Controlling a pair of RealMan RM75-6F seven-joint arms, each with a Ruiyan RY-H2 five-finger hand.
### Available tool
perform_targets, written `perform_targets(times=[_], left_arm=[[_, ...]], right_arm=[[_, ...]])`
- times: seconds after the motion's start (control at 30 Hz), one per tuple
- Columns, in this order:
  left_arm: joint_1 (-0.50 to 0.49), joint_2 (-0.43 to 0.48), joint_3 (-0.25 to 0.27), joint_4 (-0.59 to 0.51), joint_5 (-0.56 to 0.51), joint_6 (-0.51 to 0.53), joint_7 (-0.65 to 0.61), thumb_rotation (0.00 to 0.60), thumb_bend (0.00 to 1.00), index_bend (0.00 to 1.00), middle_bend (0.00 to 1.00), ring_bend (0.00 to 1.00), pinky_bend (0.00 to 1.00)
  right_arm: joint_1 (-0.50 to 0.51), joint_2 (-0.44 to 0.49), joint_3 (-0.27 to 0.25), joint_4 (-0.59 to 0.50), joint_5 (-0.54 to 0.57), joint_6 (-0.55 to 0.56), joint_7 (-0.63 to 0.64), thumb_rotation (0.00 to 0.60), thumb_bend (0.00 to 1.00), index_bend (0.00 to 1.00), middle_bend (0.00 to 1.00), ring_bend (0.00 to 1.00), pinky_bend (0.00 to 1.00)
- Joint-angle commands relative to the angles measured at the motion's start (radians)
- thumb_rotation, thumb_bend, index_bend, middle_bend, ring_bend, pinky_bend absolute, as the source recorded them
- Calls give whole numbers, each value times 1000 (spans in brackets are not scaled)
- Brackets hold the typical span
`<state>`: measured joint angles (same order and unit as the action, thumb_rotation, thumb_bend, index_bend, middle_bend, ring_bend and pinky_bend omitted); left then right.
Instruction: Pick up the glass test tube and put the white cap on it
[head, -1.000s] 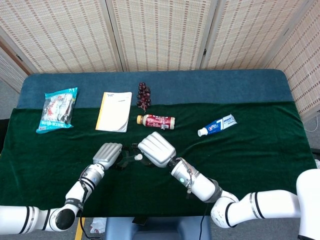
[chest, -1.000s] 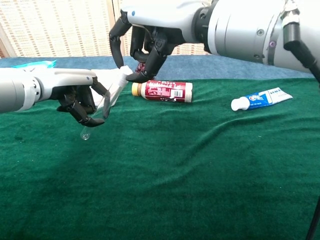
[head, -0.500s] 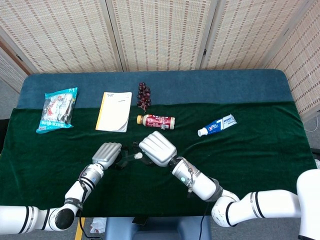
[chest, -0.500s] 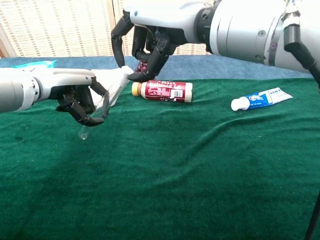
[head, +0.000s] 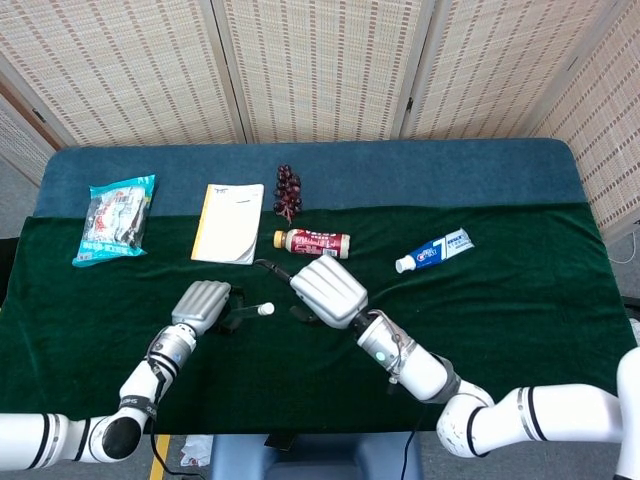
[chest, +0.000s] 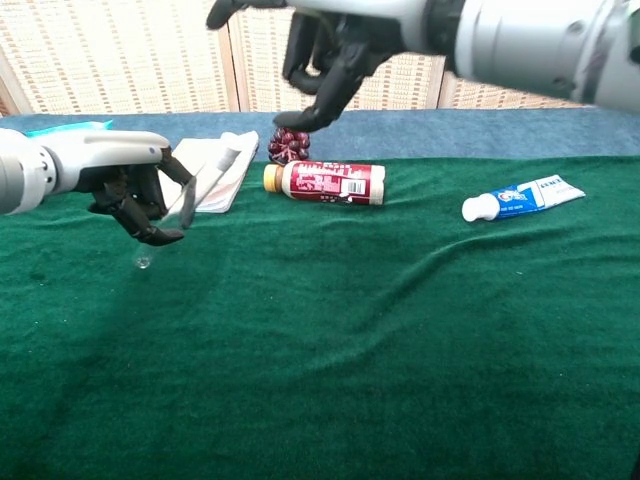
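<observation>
My left hand (chest: 135, 195) grips the glass test tube (chest: 185, 200) and holds it tilted above the green cloth, its rounded end (chest: 143, 262) pointing down. The white cap (chest: 228, 155) sits on the tube's upper end. From the head view, the left hand (head: 200, 303) has the white cap (head: 266, 309) sticking out to its right. My right hand (chest: 330, 60) hangs higher and to the right, apart from the tube, fingers spread and holding nothing. The head view shows the right hand (head: 328, 292) just right of the cap, not touching it.
A drink bottle (chest: 325, 182) lies on the green cloth (chest: 350, 350) behind the hands, with dark grapes (chest: 290, 145) beyond it. A notebook (head: 229, 222) and a snack packet (head: 115, 218) lie at the back left, a toothpaste tube (chest: 520, 196) at the right.
My right hand let go of the cap and rose up and to the right. The left hand carried the capped tube a little to the left.
</observation>
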<state>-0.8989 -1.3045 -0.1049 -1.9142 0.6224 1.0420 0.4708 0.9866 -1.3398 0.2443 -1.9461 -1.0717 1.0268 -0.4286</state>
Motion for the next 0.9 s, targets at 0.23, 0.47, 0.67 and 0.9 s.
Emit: perform_targets(times=[0.23, 0.47, 0.67, 0.9], left_arm=[[4, -77, 44, 68, 21, 109, 135, 600, 472, 707, 1000, 946, 909], [-9, -178, 65, 155, 39, 200, 275, 600, 476, 705, 1000, 946, 909], [-10, -286, 55, 247, 27, 239, 364, 600, 473, 666, 1000, 945, 909], [-8, -352, 49, 320, 22, 230, 424, 600, 473, 560, 1000, 942, 909]], right_arm=[[-110, 117, -25, -40, -88, 76, 86, 600, 400, 99, 899, 1000, 951], [-169, 152, -59, -14, -112, 101, 114, 600, 400, 99, 899, 1000, 951], [-204, 162, -67, 25, -123, 97, 165, 600, 400, 99, 899, 1000, 951], [-219, 153, -66, 61, -130, 78, 196, 600, 399, 99, 899, 1000, 951]])
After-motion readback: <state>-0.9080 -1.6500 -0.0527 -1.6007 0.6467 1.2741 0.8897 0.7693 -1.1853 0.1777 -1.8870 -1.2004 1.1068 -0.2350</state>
